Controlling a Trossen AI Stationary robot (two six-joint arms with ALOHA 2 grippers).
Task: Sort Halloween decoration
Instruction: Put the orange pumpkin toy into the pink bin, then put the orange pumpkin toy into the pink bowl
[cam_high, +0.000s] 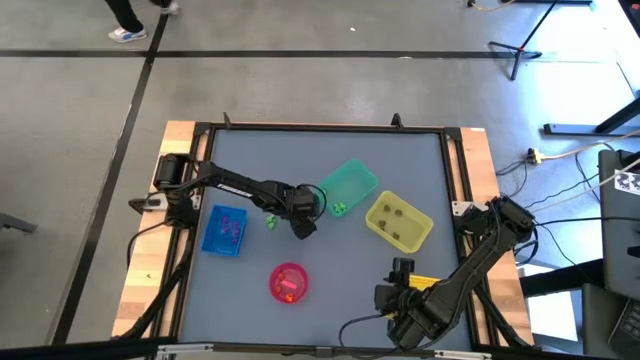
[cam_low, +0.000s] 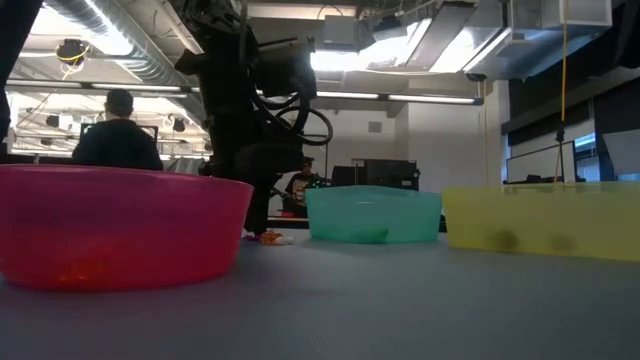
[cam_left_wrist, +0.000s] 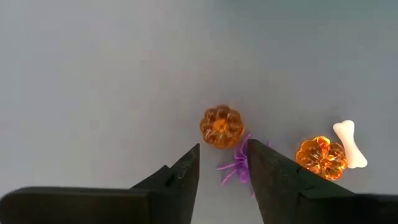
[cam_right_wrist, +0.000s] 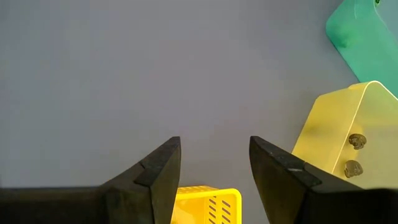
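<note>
The left end effector (cam_left_wrist: 222, 163) is hovering apart over a purple spider (cam_left_wrist: 239, 167) beside two orange pumpkins (cam_left_wrist: 222, 127); the right end effector (cam_right_wrist: 214, 158) is waiting apart.

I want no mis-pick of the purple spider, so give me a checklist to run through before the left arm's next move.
1. Left gripper over the target: ok; the purple spider lies between its jaws.
2. Jaws open enough to take it: ok; a gap shows on the left side of the spider.
3. Neighbours out of the grip: not ok; an orange pumpkin sits right at the jaw tips and may get caught.
4. Second pumpkin and white bone: ok; both lie outside the jaws.
5. Spider already lifted: no; it still lies on the table.
6. Right gripper out of the way: ok; it hangs open near the yellow bin, holding nothing.
</note>
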